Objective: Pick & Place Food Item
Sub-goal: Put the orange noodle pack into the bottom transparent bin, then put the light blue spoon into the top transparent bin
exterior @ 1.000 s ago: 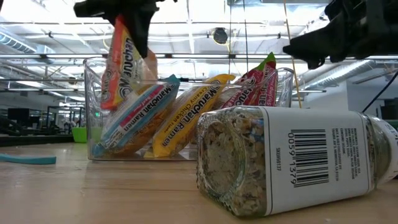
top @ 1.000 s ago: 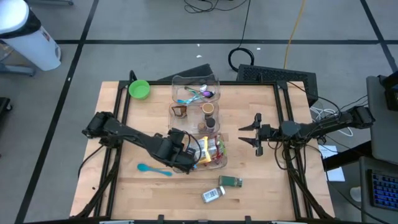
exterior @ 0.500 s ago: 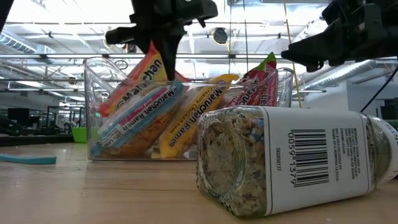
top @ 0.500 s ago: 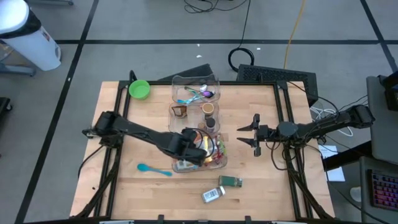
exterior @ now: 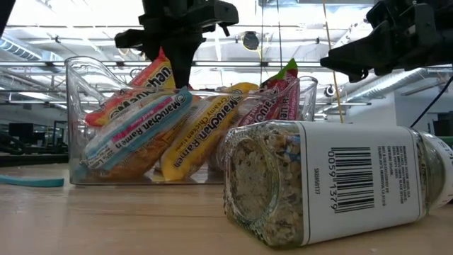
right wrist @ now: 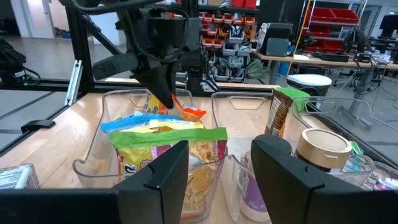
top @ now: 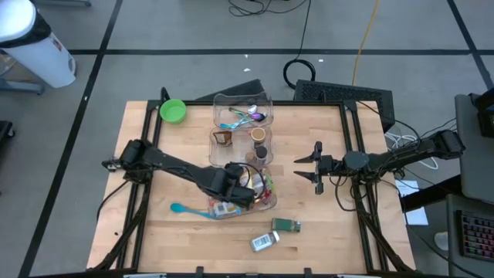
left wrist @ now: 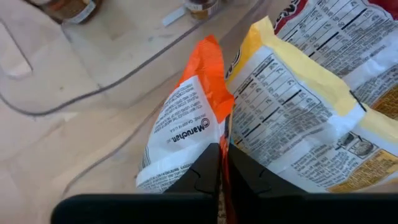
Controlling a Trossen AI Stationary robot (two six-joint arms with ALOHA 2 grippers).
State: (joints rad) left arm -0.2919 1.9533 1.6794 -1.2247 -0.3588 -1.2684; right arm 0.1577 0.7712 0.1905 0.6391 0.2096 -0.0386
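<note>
A clear plastic bin (exterior: 76,120) holds several ramen packets: orange (exterior: 134,81), blue (exterior: 134,131), yellow (exterior: 198,134) and red-green (exterior: 277,99). My left gripper (exterior: 173,67) stands over the bin's left end (top: 224,207) and is shut on the orange packet (left wrist: 186,124), which leans against the yellow packet (left wrist: 298,106). My right gripper (top: 318,168) hangs open and level to the right of the bin, touching nothing; its wrist view shows its fingers (right wrist: 217,168) apart and pointing at the bins. My left gripper pinches the orange packet's crimped upper edge (left wrist: 219,134) between its two fingers. The fingers come from above, pointing steeply down. The packet slants below them inside the bin, its lower end down among the other packets, resting on the blue one.
A spice jar (top: 264,242) lies on its side near the front edge, next to a small green jar (top: 286,225). A blue spoon (top: 191,210) lies left of the bin. A green bowl (top: 173,110) and bins with utensils (top: 243,114) and jars (top: 258,143) stand farther back.
My left gripper has gone down and toward the table's right with the orange packet. The packet hung upright over the bin's left end; it now lies slanted inside among the others. The bin has slid a little toward the table's left and near edges.
</note>
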